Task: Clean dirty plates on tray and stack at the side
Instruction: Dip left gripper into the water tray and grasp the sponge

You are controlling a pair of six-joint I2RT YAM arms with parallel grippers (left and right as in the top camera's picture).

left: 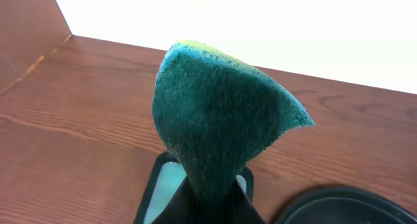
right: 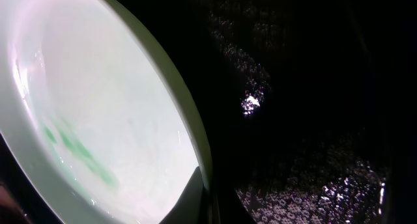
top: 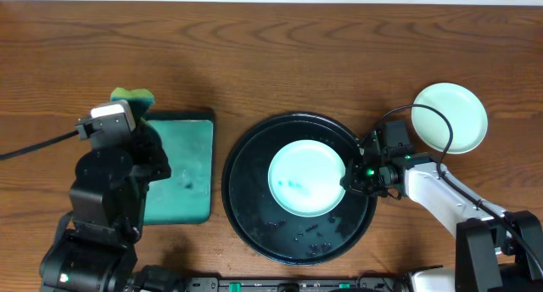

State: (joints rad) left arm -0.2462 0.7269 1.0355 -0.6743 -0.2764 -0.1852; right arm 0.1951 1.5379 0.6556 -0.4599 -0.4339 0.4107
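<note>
Left jaws pinching sponge [left: 221, 120], right jaws gripping smeared plate [top: 307, 177] on tray [top: 253, 226]

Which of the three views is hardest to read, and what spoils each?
Right wrist view is hardest: the tray is nearly black with speckled glints, the plate washed bright. Left wrist view: the sponge fills the middle and the background is blown out white. Overhead view: even light, sharp, mild sheen on the tray's rim.
</note>
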